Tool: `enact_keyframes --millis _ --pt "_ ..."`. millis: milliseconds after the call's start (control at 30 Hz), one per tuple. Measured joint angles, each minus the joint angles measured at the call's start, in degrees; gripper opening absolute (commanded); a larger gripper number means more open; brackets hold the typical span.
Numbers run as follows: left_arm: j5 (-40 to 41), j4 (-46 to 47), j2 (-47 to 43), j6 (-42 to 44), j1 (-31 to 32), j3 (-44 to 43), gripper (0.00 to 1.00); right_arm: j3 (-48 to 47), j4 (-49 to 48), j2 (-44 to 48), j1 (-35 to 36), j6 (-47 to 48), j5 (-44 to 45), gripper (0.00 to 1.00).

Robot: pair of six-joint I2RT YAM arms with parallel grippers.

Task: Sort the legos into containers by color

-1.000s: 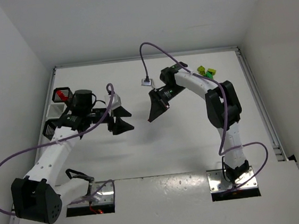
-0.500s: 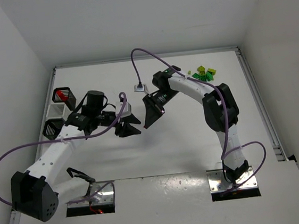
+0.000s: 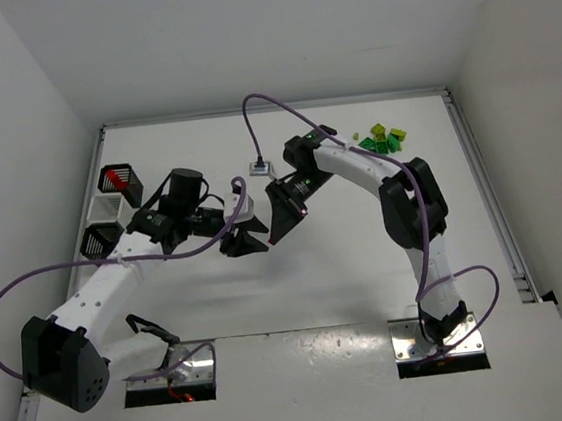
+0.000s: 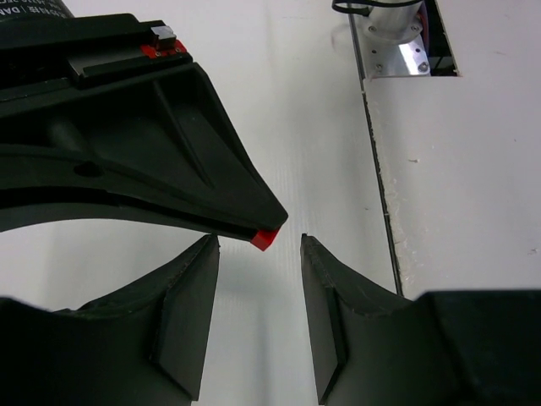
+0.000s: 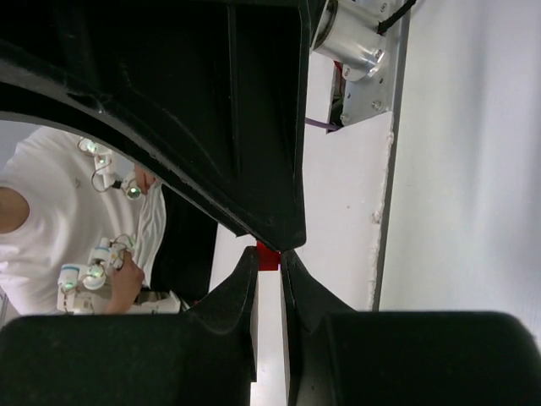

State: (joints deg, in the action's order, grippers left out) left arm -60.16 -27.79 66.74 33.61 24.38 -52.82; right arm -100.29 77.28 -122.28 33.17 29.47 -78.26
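Note:
My right gripper [image 3: 275, 233] is shut on a tiny red lego [image 5: 268, 254], pinched at its fingertips [image 5: 254, 264] above the middle of the table. My left gripper [image 3: 259, 237] is open and sits right against it. In the left wrist view the red lego [image 4: 265, 238] hangs just beyond the gap of my open left gripper [image 4: 259, 250], about midway between its fingers. A pile of green and yellow-green legos [image 3: 384, 139] lies at the back right. Three bins stand at the left edge: a black one holding red pieces [image 3: 119, 180], a white one [image 3: 107, 205], and another black one [image 3: 98, 242].
Purple cables loop over both arms [image 3: 252, 123]. A raised white ledge with the arm base plates [image 3: 430, 341] runs along the near edge. Walls close the table at the back and both sides.
My left gripper has swung right toward the table's middle until it meets my right gripper's tip. My right gripper has shifted slightly left, still holding the red lego.

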Motion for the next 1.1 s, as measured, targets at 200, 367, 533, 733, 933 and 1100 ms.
enact_keyframes --millis 200,367,533,733,933,1100 --pt "0.24 -0.04 0.46 0.28 0.2 -0.5 0.44 0.0 0.0 0.0 0.24 -1.2 -0.42 0.01" --pt "0.31 0.0 0.55 0.37 0.61 -0.96 0.42 0.0 -0.17 0.0 0.26 -3.54 -1.57 0.01" --pt "0.81 -0.07 0.57 0.46 0.72 -1.05 0.32 1.38 -3.17 0.11 0.24 -8.0 -2.54 0.01" --pt "1.75 -2.45 1.2 0.31 1.44 -1.05 0.14 9.86 -17.57 1.95 -0.04 -23.08 -5.42 0.01" --pt "2.43 -2.95 1.22 0.2 1.49 -1.05 0.0 11.34 -22.45 2.34 -0.07 -28.61 -5.73 0.01" --pt "2.64 -2.58 1.29 -0.02 1.49 -1.05 0.0 11.37 -22.99 2.36 -0.28 -29.77 -5.55 0.02"
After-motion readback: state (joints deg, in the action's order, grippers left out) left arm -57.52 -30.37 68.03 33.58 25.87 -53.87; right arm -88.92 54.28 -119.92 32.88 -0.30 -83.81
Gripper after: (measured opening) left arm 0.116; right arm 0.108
